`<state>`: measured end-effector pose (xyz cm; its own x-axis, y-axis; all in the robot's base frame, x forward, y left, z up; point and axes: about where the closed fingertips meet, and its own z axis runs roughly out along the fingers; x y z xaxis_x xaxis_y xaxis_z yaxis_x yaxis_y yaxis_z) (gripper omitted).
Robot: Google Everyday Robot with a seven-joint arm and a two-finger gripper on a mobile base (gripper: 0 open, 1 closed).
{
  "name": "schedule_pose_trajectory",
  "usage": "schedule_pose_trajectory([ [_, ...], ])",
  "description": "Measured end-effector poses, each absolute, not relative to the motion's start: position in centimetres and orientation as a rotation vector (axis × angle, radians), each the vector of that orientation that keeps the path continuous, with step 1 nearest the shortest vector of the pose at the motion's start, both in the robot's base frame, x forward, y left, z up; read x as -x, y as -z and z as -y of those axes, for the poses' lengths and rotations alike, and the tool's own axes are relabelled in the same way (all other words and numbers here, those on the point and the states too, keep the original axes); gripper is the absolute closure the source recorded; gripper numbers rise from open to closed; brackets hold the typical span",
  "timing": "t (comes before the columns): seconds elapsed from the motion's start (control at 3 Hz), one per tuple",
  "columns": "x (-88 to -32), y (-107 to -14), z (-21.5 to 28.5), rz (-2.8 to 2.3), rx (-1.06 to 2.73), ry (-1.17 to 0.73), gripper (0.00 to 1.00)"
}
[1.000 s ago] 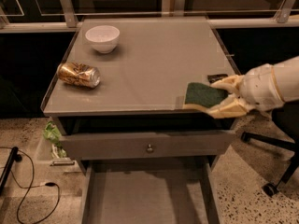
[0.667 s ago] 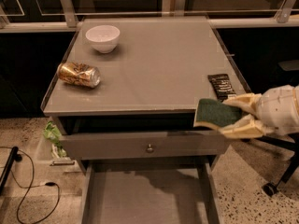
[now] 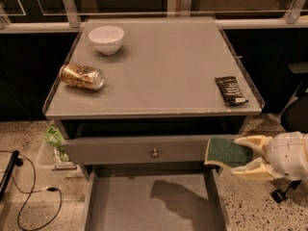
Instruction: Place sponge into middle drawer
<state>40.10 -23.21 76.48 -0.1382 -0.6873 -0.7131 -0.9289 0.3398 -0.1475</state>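
Green scouring face up, pale yellow foam edge beneath: sponge (image 3: 230,151), at 4 o'clock in the view. It is clamped between the two cream fingers of the gripper (image 3: 239,156), whose white wrist runs off the frame at 3 o'clock. The sponge hangs in front of the right end of the upper drawer front (image 3: 120,150), above the right wall of the middle drawer (image 3: 120,208), and is not on its floor.

- Middle drawer: pulled open at 6 o'clock, grey floor, a dark shadow at its centre.
- Upper drawer front: grey panel, small round knob (image 3: 155,153).
- Tabletop (image 3: 163,76): grey, raised rim.
- White bowl (image 3: 106,38): upright, at 11 o'clock on the tabletop.
- Gold can (image 3: 82,76): on its side, at 9 o'clock.
- Black wrapped bar (image 3: 231,90): flat, at 4 o'clock near the rim.
- Black cable (image 3: 29,201): on the speckled floor, at 8 o'clock.
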Motion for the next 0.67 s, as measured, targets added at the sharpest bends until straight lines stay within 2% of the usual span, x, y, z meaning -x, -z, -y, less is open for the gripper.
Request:
schedule_pose_trajectory([
  [0.33,-40.1,-76.5,23.2,-1.897,1.417,-0.434,1.0],
  [0.67,-40.2,-71.2,22.0,-1.942,1.422,-0.496,1.0],
])
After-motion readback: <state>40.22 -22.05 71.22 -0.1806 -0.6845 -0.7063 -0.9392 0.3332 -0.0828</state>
